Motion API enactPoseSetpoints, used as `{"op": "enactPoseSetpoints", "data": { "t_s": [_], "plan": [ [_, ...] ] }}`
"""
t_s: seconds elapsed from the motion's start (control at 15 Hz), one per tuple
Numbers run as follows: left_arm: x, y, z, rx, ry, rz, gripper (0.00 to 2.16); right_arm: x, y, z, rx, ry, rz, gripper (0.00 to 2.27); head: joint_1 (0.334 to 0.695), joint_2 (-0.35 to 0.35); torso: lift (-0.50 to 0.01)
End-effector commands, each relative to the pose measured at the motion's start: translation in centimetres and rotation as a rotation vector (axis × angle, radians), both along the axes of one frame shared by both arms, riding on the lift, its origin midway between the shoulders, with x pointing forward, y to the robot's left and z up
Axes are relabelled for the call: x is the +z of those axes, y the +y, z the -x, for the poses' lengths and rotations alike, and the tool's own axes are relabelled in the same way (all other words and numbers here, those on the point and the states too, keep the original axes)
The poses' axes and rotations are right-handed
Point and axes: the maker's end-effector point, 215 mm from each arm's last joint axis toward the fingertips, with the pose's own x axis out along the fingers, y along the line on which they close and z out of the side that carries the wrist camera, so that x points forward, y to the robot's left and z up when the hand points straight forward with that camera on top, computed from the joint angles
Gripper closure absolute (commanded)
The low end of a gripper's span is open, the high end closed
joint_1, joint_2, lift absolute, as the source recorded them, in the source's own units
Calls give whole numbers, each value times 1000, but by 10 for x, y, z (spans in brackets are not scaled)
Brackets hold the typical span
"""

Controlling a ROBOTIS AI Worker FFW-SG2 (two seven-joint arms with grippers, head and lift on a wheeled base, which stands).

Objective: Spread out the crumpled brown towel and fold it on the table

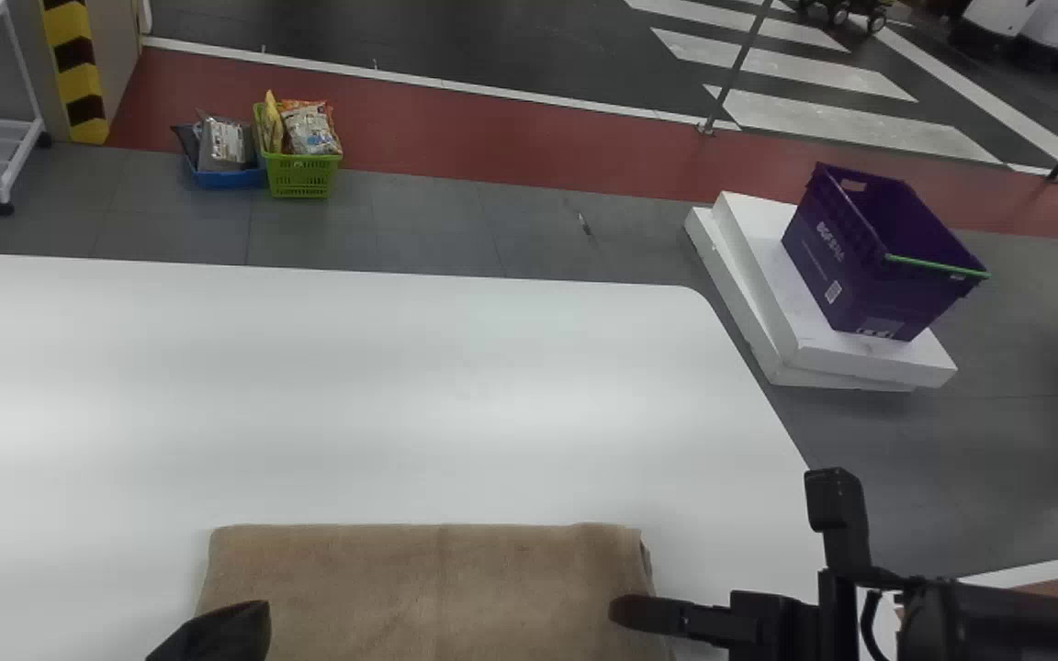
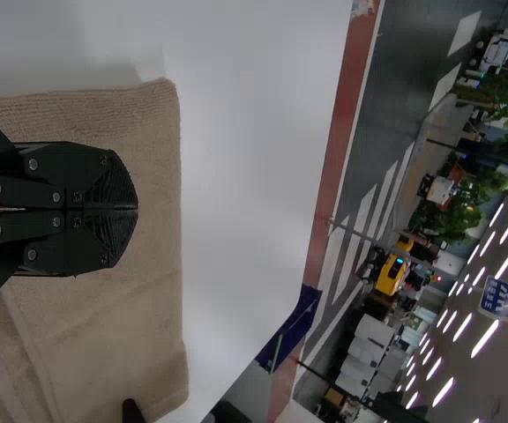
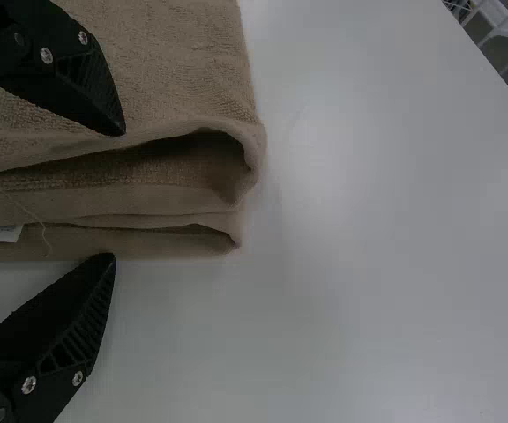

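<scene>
Grey floor (image 1: 419, 225) and red walkway stretch away beyond the towel, and past its far right corner there's a purple crate (image 1: 860, 248) perched on white slabs (image 1: 791, 303). Now to the action! The brown towel (image 1: 419, 588) lies flat on the white table (image 1: 400, 395), folded into a neat pad, its far edge running straight from left to right. Its near side is cut off from me, so I can't call its long axis.

And look at the right gripper (image 3: 118, 195): wide open, nothing pinched, right at the towel's right side. One finger is over the top layer, the other is just outside the stacked edge, so those layers lie between the two. The left gripper (image 2: 137, 209) is over the towel's left part, fingers together, with nothing that I can see between them.

Folding looks well along, I'd say. Right is the nearer hand for those layered edges; if another fold is due, it wants to close on the whole stack and bring it leftward over the pad. Danger here? Catching just the top layer and pulling the pad askew!
</scene>
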Motion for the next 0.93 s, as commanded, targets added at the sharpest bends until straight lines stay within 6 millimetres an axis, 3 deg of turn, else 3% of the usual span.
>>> {"op": "enactPoseSetpoints", "data": {
  "t_s": [0.0,0.53,0.87],
  "plan": [
    [-12,-6,5,-17,16,-21,2138,6,5,-5,12,-13,2,221,695,-350,-127],
    [-31,-8,-2,-15,-7,-58,2142,16,14,-21,34,-43,4,221,695,-350,-127],
    [-36,-5,-5,-9,-21,-80,2142,21,17,-26,50,-56,-1,785,695,-350,-127]
  ]
}}
